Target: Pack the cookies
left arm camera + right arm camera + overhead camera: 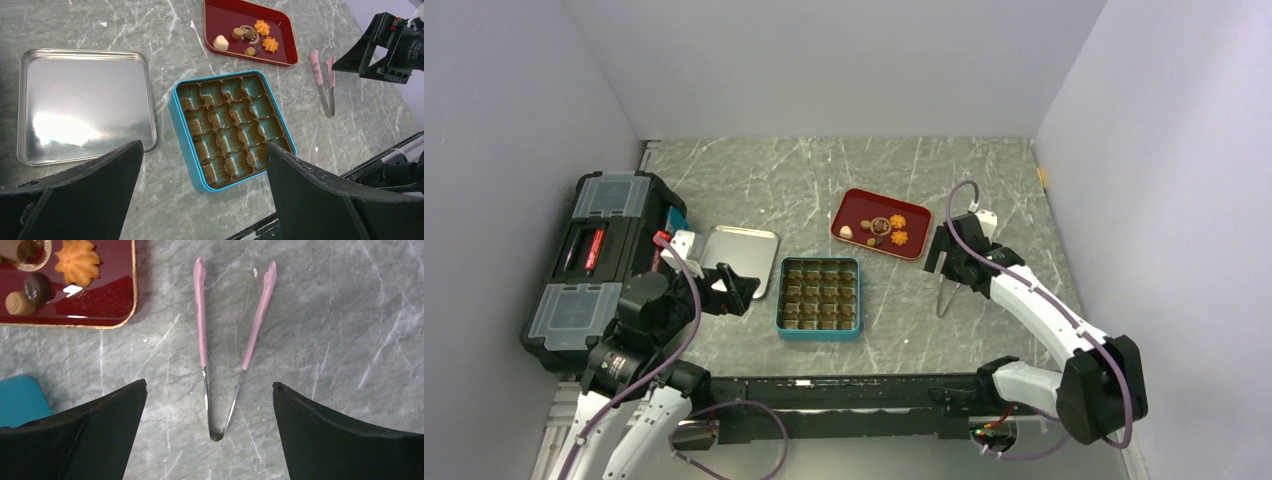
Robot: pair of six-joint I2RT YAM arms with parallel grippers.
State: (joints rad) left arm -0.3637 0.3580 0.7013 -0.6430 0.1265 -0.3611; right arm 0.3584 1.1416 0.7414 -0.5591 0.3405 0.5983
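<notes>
Your grey marble-patterned table [824, 170] carries everything, with the bulky black plastic toolbox [594, 260] parked at the far-left edge, out of the working zone and apparently no part of this job. Just right of it lies the flat silver metal lid [85, 100], inside face up and set apart from its tin, so the tin is open for loading. The square teal tin with its grid of brown moulded compartments [185, 147] sits near the middle, close to both arms, and every pocket you can see is empty. Beyond it, slightly to the right, the dark red rectangular tray [225, 20] serves as the supply dish. Your left gripper [736, 290] hovers over the near-left part of the table with its jaws spread wide and nothing between them, looking across the tin as if waiting its turn. Your right gripper [209, 385], jaws equally wide and empty, hangs directly above the thin metal tongs with pink tips [201, 315], which lie to the right of the tray with their hinge end toward you; that alignment suggests picking them up is the step in hand. The cookies [245, 35] are all on the red tray: two orange flowers, a pale lump, a round brown one and some small pieces, none packed yet.
</notes>
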